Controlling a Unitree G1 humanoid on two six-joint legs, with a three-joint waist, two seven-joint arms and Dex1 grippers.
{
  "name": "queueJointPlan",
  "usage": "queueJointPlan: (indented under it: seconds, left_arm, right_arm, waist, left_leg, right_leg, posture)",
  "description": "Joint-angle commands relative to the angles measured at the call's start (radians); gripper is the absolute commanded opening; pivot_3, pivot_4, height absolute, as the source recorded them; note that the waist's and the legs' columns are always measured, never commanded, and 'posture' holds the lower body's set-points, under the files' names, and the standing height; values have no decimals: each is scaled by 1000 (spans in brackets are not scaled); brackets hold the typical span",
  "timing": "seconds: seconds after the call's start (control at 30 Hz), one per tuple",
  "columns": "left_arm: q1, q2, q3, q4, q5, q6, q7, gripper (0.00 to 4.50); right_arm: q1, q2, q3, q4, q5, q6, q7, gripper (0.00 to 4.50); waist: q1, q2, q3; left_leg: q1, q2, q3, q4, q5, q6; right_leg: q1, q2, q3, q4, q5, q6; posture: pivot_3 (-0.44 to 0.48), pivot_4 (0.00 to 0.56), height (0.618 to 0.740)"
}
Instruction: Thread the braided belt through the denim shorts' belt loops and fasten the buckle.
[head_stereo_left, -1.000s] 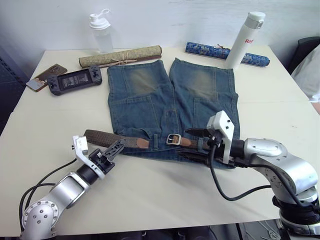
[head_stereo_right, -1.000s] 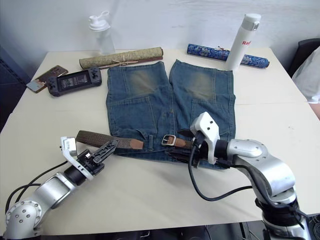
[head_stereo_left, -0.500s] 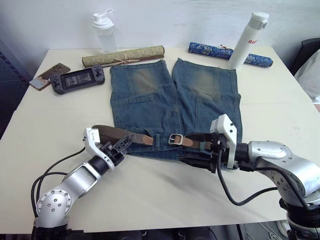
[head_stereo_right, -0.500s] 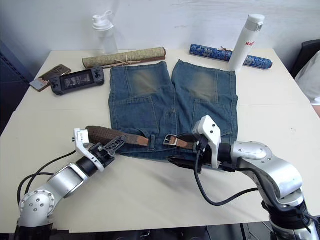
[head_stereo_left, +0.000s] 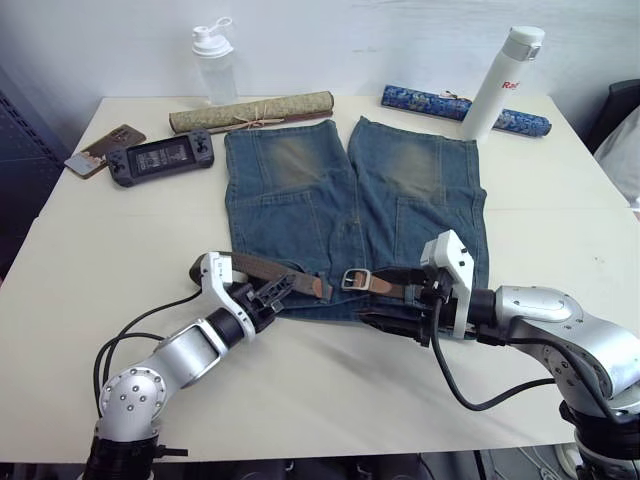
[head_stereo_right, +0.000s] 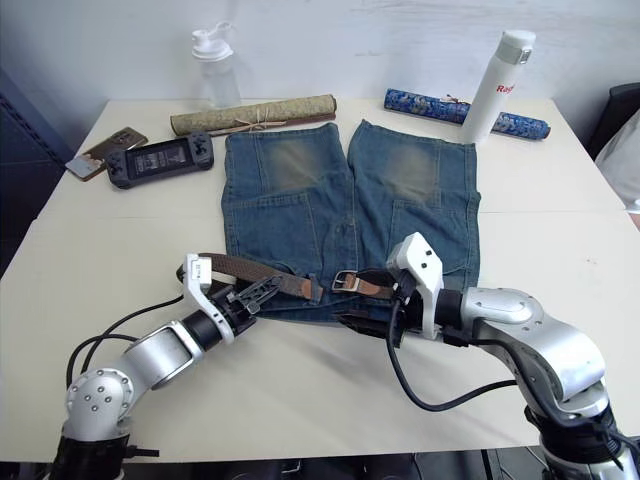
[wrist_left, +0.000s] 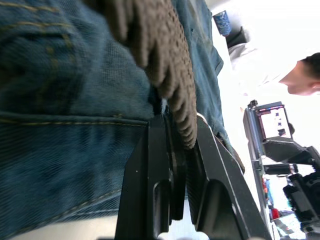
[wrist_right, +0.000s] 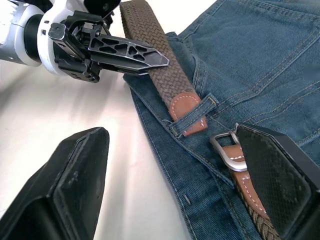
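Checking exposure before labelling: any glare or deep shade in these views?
Left wrist view: background beyond the shorts is blown out white; belt lies in shade between the fingers. Right wrist view: even light, mild sheen on the buckle. Left eye view: even, no glare.

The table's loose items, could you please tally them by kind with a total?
Bottles: 2
Rolled mats: 2
Denim shorts: 1
Braided belt: 1
Game controller: 1
Phone: 1
Total: 8

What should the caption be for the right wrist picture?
Left gripper pinches the braided belt, its tan tip under a belt loop beside the buckle.
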Motion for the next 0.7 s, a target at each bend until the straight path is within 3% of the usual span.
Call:
queueJointPlan:
  seconds: [0.03,0.27,0.53,0.7]
  left_arm:
    - [-20,-22,-16,41,16,13,-25,0]
    - [8,23,-33,61,115,80,-141,0]
    - [-71,-37,-61,163,167,112,-365,0]
    - [-129,-32,-107,208,288,133,-514,0]
  right_arm:
    - [9,-16,-18,-48,12,-24,-7,4268]
    - [12,-17,-15,-54,11,-36,-23,4268]
    - [26,-15,20,-57,-27,-70,-32,4268]
    - [47,-27,69,-48,-112,-151,-22,4268]
  waist:
    - [4,0,0]
    - [4,0,0]
    - [9,0,0]
    - [7,0,0]
  left_leg:
    - [0,0,0,0,0,0]
    - [0,0,0,0,0,0]
    - [0,-1,0,0,0,0]
    - [0,-1,0,0,0,0]
  right_leg:
    - [0,0,0,0,0,0]
    - [0,1,0,0,0,0]
    - [0,0,0,0,0,0]
    - [0,3,-1,0,0,1]
  posture:
    - [0,150,717]
    - [0,150,717]
    - [0,150,717]
    - [0,150,717]
